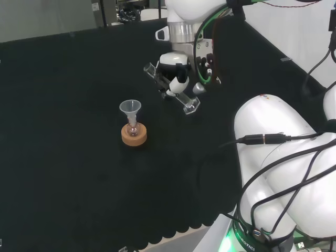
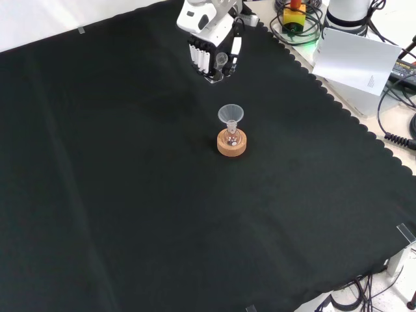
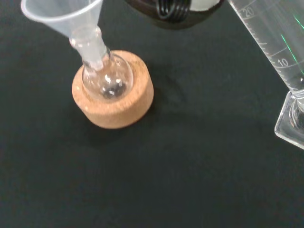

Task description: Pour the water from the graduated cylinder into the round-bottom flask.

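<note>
The graduated cylinder (image 1: 170, 87) is off the desk (image 1: 68, 173), held aslant in the hand (image 1: 176, 71), whose fingers (image 1: 178, 84) are curled round its middle. In the head view its mouth end sticks out up and to the left of the fingers and its square foot down and to the right. Whether water is inside I cannot tell.

The round-bottom flask (image 1: 133, 127) sits in a cork ring (image 1: 134, 135) on the desk, with a clear funnel (image 1: 129, 109) standing in its neck. It lies below and to the left of the fingers in the head view, near but apart from the cylinder.

By my judgement the cylinder is being carried to the pour and no water has gone over yet. The next move calls for bringing the mouth end over the funnel's bowl, then tipping it further, slowly, without knocking the funnel.
</note>
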Robot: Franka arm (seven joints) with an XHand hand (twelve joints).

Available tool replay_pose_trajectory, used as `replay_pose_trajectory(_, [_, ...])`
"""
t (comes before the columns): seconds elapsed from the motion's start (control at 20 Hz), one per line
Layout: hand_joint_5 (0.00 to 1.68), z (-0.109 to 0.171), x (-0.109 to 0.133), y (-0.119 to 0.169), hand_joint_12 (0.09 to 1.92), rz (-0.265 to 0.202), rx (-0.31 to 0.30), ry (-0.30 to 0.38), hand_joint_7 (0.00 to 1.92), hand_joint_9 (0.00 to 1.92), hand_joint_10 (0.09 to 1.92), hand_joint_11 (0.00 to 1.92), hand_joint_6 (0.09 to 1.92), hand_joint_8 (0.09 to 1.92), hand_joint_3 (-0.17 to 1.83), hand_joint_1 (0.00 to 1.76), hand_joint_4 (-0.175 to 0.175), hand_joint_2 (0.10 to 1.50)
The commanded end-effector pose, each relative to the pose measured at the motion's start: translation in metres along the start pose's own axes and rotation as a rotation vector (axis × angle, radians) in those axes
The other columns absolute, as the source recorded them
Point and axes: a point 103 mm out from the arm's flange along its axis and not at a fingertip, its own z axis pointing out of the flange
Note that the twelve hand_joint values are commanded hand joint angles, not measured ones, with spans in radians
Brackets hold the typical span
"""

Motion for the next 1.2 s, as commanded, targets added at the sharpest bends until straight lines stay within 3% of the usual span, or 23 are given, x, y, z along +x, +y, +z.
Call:
replay_pose_trajectory(0.05, [0.95,0.012,-0.003,-0.014,0.88,-0.008,0.085,-0.036,0.85,1.15,0.85,1.13,1.01,1.11,0.00,1.38,-0.175,1.09])
replay_pose_trajectory(0.55, [0.96,0.014,-0.002,-0.014,0.88,0.006,0.247,-0.066,0.86,1.15,0.85,1.12,1.01,1.11,0.00,1.38,-0.175,1.09])
replay_pose_trajectory(0.85, [0.96,0.013,0.002,-0.008,0.88,0.012,0.386,-0.081,0.86,1.15,0.85,1.12,1.01,1.10,0.00,1.38,-0.175,1.09])
replay_pose_trajectory(1.2, [0.96,0.009,0.007,-0.005,0.87,0.030,0.469,-0.117,0.87,1.15,0.85,1.12,1.00,1.09,0.00,1.38,-0.175,1.09])
